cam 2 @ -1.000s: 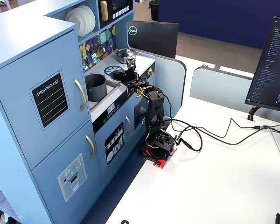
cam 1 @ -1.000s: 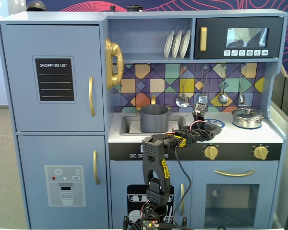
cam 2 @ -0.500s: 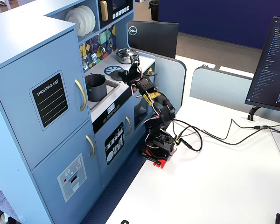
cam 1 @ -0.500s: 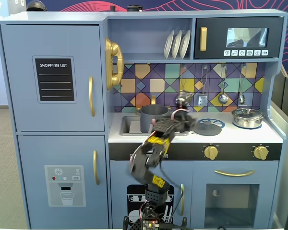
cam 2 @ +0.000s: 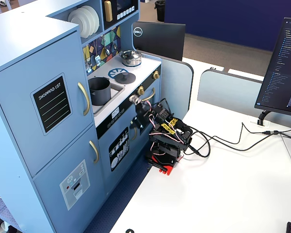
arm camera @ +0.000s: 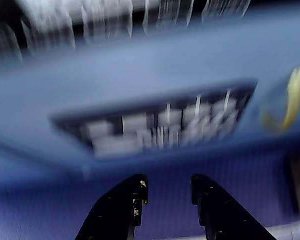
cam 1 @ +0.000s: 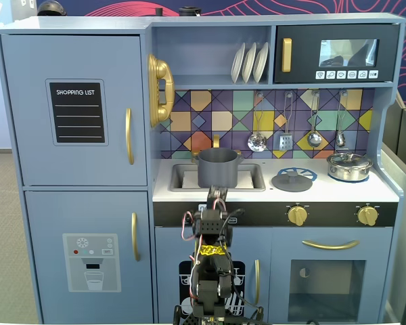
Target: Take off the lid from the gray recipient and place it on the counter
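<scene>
Your worktop (cam 1: 386, 193) fills mid-frame of a fixed view; the gray pot (cam 1: 217, 167) stands uncovered in the sink, its lid (cam 1: 292, 181) already right of it on the burner print, so your claw (arm camera: 166, 192) hangs low, parted, empty.

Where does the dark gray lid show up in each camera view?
A fixed view: lid lies flat on the counter, right of the gray pot.
Another fixed view: lid sits beyond the pot, before the silver pot.
Wrist view: not in it.
Shared landmark: the gray pot.
</scene>
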